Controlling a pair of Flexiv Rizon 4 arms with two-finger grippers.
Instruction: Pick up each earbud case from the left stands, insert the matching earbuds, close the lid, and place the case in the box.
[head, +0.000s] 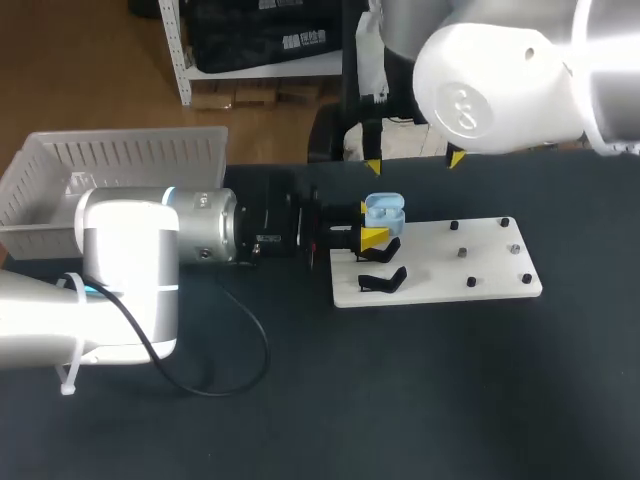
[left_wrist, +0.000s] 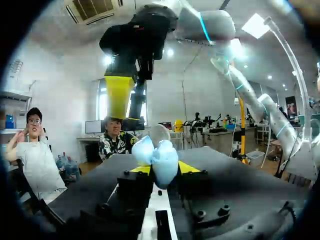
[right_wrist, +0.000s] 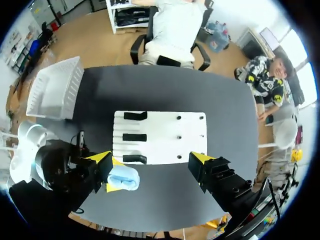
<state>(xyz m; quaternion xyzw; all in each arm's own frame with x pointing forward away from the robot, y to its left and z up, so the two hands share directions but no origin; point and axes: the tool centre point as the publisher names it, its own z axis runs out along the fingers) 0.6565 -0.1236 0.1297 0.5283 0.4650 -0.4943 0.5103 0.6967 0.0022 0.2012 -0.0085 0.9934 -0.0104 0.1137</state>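
Step in hand: most likely presenting the opened case with the earbuds already in, so the lid can be shut; nothing placed in the box yet.
Left gripper (head: 372, 224): clamped on the light blue earbud case (head: 383, 211) from two sides, yellow tips flanking its lower half in the left wrist view.
Earbud case: held in the air over the 9 o'clock edge of the white board (head: 480, 270), just above the black stands (head: 383, 281); lid appears raised, two rounded halves showing ahead of the fingers (left_wrist: 159, 161).
Right gripper (head: 414, 162): at 12 o'clock from the case, well above the table, fingers wide apart and holding nothing; the board seen straight down between them (right_wrist: 152, 160).
Earbuds: most likely already inside the open case; the small dark pieces (head: 462, 252) on the 3 o'clock half of the board are bare pegs.
Box: white basket (head: 120, 160) at 10 o'clock on the table, well apart from the case.
Doing it well: hold the case level and motionless with the opening upward; bring the right fingers to the raised lid and press it fully shut.
Risk: a tilted case or a crowded approach near the left fingers could knock an earbud loose.
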